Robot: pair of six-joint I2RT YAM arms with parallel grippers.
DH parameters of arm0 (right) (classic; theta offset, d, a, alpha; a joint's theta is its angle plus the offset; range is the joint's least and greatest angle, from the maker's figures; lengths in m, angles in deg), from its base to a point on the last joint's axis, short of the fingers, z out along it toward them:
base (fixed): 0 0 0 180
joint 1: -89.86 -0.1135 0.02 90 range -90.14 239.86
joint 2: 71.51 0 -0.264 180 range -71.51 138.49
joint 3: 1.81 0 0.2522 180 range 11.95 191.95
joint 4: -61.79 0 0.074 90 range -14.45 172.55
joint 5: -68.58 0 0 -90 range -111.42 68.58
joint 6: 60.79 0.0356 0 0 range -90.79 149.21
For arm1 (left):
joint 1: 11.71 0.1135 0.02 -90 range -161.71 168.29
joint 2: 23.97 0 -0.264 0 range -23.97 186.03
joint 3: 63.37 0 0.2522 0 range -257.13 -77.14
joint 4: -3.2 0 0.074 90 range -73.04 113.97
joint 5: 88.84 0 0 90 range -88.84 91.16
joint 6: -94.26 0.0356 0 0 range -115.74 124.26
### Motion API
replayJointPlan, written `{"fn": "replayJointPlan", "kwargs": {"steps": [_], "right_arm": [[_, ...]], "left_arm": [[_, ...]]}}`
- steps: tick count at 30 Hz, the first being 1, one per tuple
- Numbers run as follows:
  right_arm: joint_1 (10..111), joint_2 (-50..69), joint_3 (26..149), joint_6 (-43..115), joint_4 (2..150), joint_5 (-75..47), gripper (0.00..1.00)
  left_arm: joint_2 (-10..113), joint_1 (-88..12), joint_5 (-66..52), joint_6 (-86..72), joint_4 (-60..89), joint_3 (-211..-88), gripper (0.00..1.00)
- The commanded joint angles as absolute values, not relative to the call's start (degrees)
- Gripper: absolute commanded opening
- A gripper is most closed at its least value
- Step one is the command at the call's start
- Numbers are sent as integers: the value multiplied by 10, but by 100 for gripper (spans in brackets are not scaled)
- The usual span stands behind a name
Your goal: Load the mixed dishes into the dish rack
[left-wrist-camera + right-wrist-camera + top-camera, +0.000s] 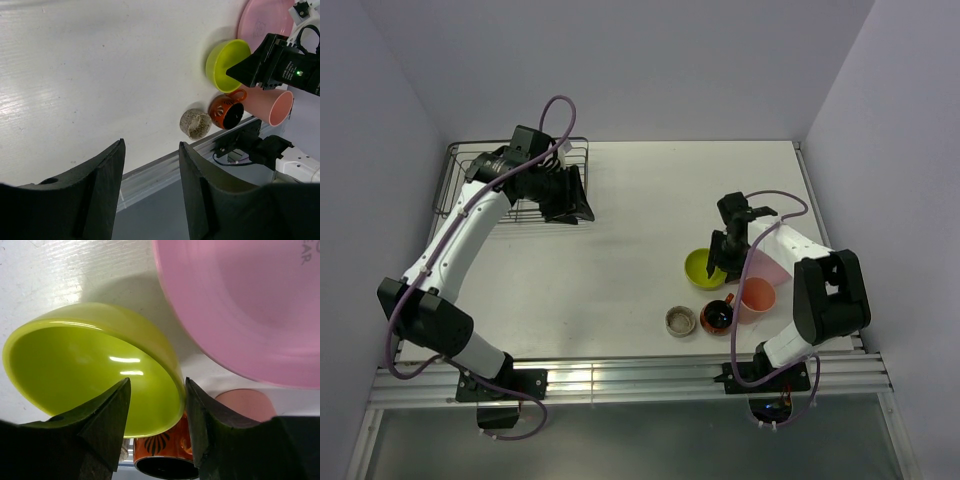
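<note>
The lime-green bowl [700, 266] sits at the right of the table. My right gripper [720, 262] is open and straddles its right rim: one finger is inside the bowl [85, 370], the other outside against the wall. The pink plate [768, 266] lies just right of the bowl. The salmon-pink cup [757, 295], the orange-red mug [717, 316] and the beige-grey cup [680, 320] stand in front of them. The dark wire dish rack [470, 170] is at the far left with no dishes showing in it. My left gripper [582, 205] is open and empty beside the rack.
The white table's front rail [620, 378] runs close in front of the cups. The plate [250, 305] overlaps close to the bowl's wall, and the mug [162, 455] stands directly beyond my right fingers. Walls enclose the table on left, back and right.
</note>
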State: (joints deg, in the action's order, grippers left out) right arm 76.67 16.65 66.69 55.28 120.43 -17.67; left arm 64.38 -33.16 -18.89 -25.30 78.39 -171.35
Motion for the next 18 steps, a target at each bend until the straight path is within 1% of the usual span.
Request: {"fn": "replayJointPlan", "kwargs": {"steps": [1, 7, 11, 12, 14, 18], "right_arm": [[761, 168, 674, 555, 1191, -196, 54], [759, 173, 682, 550, 1194, -201, 52], [757, 180, 688, 544, 1193, -202, 49], [756, 181, 690, 544, 1194, -202, 43], [755, 188, 694, 542, 1193, -204, 37], [755, 191, 700, 540, 1194, -205, 35]], "left_arm": [[644, -332, -188, -244, 788, -1739, 53], [651, -332, -186, -246, 790, -1734, 50], [655, -333, -185, -250, 788, -1731, 49], [657, -334, -185, -251, 788, -1731, 49], [662, -336, -182, -251, 788, -1733, 49], [668, -341, -176, -251, 794, -1736, 50]]}}
